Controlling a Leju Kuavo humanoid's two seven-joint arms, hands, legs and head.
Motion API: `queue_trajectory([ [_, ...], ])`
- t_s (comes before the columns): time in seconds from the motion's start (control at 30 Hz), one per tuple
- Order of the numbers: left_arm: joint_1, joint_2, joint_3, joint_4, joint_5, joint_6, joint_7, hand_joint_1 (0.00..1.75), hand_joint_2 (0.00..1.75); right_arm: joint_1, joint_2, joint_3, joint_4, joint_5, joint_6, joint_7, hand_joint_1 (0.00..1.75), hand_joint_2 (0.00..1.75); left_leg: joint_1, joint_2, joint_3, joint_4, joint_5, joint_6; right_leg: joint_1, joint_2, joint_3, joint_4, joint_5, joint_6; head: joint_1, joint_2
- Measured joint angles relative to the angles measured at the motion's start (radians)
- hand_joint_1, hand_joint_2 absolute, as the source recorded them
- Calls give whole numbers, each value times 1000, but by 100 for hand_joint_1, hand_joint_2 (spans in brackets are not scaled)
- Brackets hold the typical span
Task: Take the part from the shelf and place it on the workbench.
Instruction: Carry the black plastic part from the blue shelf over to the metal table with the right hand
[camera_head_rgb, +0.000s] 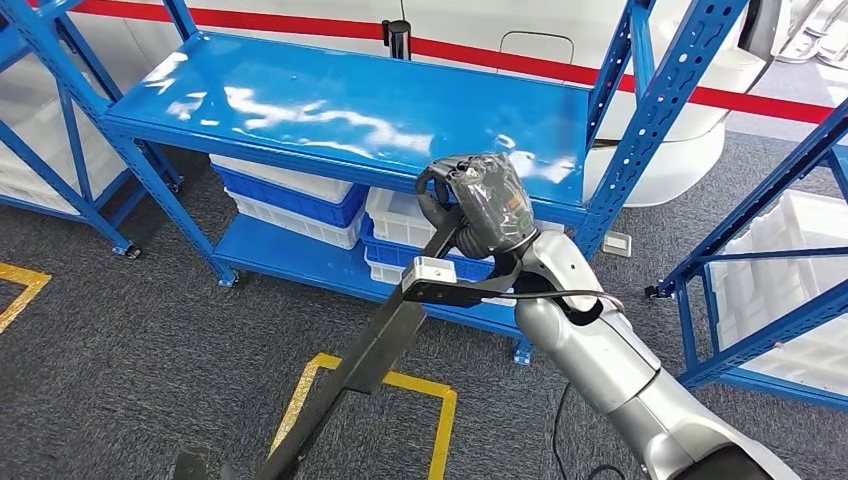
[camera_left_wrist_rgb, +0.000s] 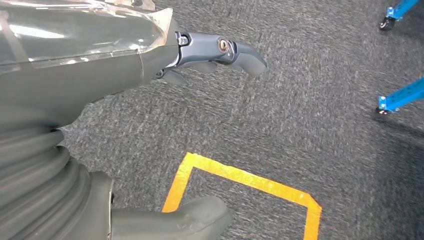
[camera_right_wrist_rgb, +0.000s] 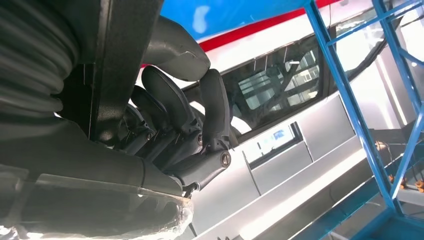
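The right robot hand (camera_head_rgb: 478, 205) grips the top of a long black part (camera_head_rgb: 375, 345), which slants down toward the carpet (in front of the blue shelf (camera_head_rgb: 340, 110)). The left robot hand (camera_left_wrist_rgb: 200, 55) hangs over the floor, fingers apart, holding nothing.

Long black part (camera_head_rgb: 372, 345) runs off head view's bottom edge, lower end cut off; right hand (camera_head_rgb: 478, 205) hides its top (fingers mostly covered). White bins (camera_head_rgb: 300, 205) half hidden under blue shelf (camera_head_rgb: 330, 110).

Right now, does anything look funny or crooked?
Nothing looks broken or spilled. The one odd sight is the long black part: the right hand holds it by its top end, and it hangs slanted down toward the carpet. The blue shelf top is bare and shiny.
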Motion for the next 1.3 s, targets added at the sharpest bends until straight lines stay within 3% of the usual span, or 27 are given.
queue_trajectory([
  [0.07, 0, -1, 0, 0, 0, 0, 0, 0, 175, 0, 0, 3, 0, -2, 0, -3, 162, 175, 4, -3, -7, 13, -3, -10, -10, 0, 61, -124, 51, 21, 0, 0],
  [0.1, 0, -1, -1, 0, 0, 1, -1, 0, 175, -1, 0, 4, 0, -3, 0, -3, 162, 175, 5, -4, -12, 23, -7, -18, -11, 1, 92, -184, 73, 25, 1, 0],
  [0.17, 0, -1, -1, 0, 1, 2, -1, 0, 175, -2, 0, 6, 0, -4, 0, -4, 162, 175, 5, -7, -22, 37, -10, -36, -7, 3, 119, -243, 93, 15, 1, 0],
  [0.23, 1, -2, -1, 0, 1, 3, -2, 0, 175, -2, 1, 8, 0, -6, 0, -4, 162, 175, 7, -9, -27, 39, -5, -50, -4, 5, 113, -238, 98, -4, 1, 0],
  [0.3, 2, -2, -1, 0, 1, 3, -2, 0, 175, -3, 3, 10, 0, -6, 0, -4, 162, 175, 12, -8, -40, 60, -25, -60, -10, 4, 111, -239, 106, -18, 0, 0],
  [0.33, 2, -2, -1, 0, 1, 3, -2, 0, 175, -3, 4, 11, 0, -6, 0, -5, 162, 175, 14, -8, -57, 97, -52, -64, -13, 3, 110, -241, 110, -25, 0, 0],
  [0.4, 2, -2, -2, 0, 1, 3, -2, 0, 175, -3, 6, 12, 0, -7, 0, -5, 162, 175, 16, -8, -112, 228, -126, -71, -12, 1, 107, -241, 113, -32, -1, 0],
  [0.47, 3, -2, -2, 1, 1, 3, -2, 0, 175, -2, 7, 14, 0, -7, 0, -5, 162, 175, 16, -8, -152, 330, -165, -75, -10, 0, 103, -241, 114, -33, -1, 0],
  [0.5, 4, -2, -2, 1, 1, 3, -2, 0, 175, -2, 7, 15, 0, -6, 0, -5, 162, 175, 16, -8, -147, 330, -158, -74, -10, 0, 103, -241, 115, -34, -1, 0],
  [0.53, 4, -2, -2, 1, 1, 3, -2, 0, 175, -2, 7, 16, 0, -6, 0, -6, 162, 175, 17, -8, -121, 293, -137, -73, -11, 0, 103, -240, 115, -34, -1, 0],
  [0.6, 3, -1, -2, 0, 1, 4, -2, 0, 175, -3, 9, 17, 0, -6, 0, -9, 162, 175, 17, -8, -37, 153, -87, -71, -9, 0, 103, -240, 115, -33, -2, 0],
  [0.67, 1, -1, -2, 0, 3, 6, -2, 0, 175, -6, 13, 17, 0, -5, 0, -11, 162, 175, 15, -9, 11, 64, -67, -66, 0, 1, 99, -237, 114, -29, 0, 0],
  [0.77, 2, -3, -2, 1, 9, 9, -2, 0, 175, -9, 14, 19, 0, 6, 0, -13, 162, 175, 8, -12, 11, 55, -64, -61, 11, 1, 97, -240, 114, -28, 1, 0],
  [0.93, 2, -3, -2, 0, 15, 9, -2, 0, 175, -10, 15, 21, 0, 14, 0, -14, 162, 175, -3, -15, 7, 55, -62, -48, 6, -1, 99, -253, 123, -15, 1, 0],
  [1.13, 2, -3, -2, 0, 17, 9, -3, 0, 175, -10, 16, 21, 0, 14, 0, -14, 162, 175, -4, -15, 5, 55, -61, -46, 5, -1, 99, -256, 125, -12, 1, 0],
  [1.3, 2, -2, -2, 1, 18, 9, -3, 0, 175, -10, 19, 24, 0, 30, 0, -14, 162, 175, -9, -15, 2, 56, -59, -35, 1, -1, 98, -260, 131, -2, 0, 0],
])
